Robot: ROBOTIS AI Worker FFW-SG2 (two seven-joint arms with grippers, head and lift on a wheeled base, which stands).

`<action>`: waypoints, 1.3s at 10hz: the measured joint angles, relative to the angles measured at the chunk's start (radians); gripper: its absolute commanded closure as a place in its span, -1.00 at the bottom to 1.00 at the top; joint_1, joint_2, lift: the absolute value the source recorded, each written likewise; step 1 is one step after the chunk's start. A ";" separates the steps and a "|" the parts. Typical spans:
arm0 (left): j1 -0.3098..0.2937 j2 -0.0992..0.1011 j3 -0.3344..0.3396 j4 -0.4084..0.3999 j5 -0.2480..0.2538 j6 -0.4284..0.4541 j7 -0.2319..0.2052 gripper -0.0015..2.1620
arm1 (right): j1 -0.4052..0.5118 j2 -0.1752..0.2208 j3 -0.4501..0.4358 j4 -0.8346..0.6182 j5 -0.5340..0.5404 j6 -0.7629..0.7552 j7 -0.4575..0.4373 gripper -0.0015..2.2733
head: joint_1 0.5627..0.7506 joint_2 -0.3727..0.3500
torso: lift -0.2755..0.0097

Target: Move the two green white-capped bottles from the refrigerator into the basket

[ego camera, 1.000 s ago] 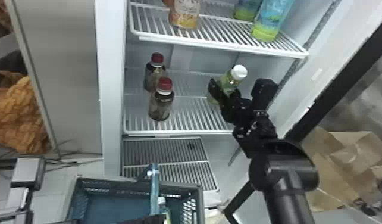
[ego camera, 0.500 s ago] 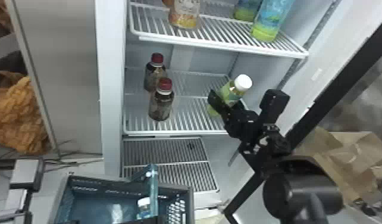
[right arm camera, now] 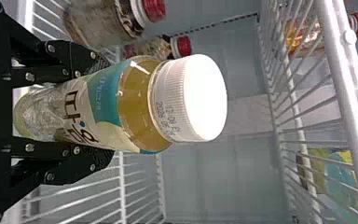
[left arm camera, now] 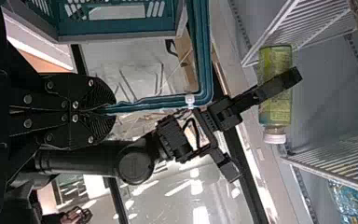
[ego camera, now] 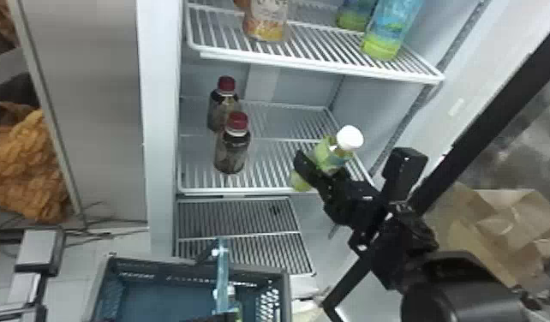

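white cap on green bottle

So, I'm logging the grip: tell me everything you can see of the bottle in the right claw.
The bottle looks like clear plastic: yellow-green drink, ribbed white cap, teal and cream label. It leans, cap up, pinched in the right claw near the front of the shelf; shelf contact is unclear.

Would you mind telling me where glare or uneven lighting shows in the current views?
Left wrist view: harsh white patches in the background; right wrist view: on the green bottle, the white cap is washed out on top and the shoulder has a small highlight; head view: the basket looks darker inside than the upper shelf.
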 measured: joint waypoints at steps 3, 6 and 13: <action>0.001 0.000 0.000 0.000 -0.002 0.001 0.000 0.07 | 0.088 0.003 -0.005 -0.128 -0.031 0.101 0.000 -0.28 | 0.41 -0.94 | -0.92; 0.002 0.000 0.000 0.000 -0.003 0.002 0.000 0.07 | 0.174 0.015 -0.007 -0.277 -0.079 0.239 0.001 -0.28 | 0.41 -0.94 | -0.92; 0.007 0.001 0.003 0.000 -0.003 0.004 0.000 0.07 | 0.294 0.016 -0.042 -0.518 -0.159 0.544 0.057 -0.28 | 0.41 -0.91 | -0.92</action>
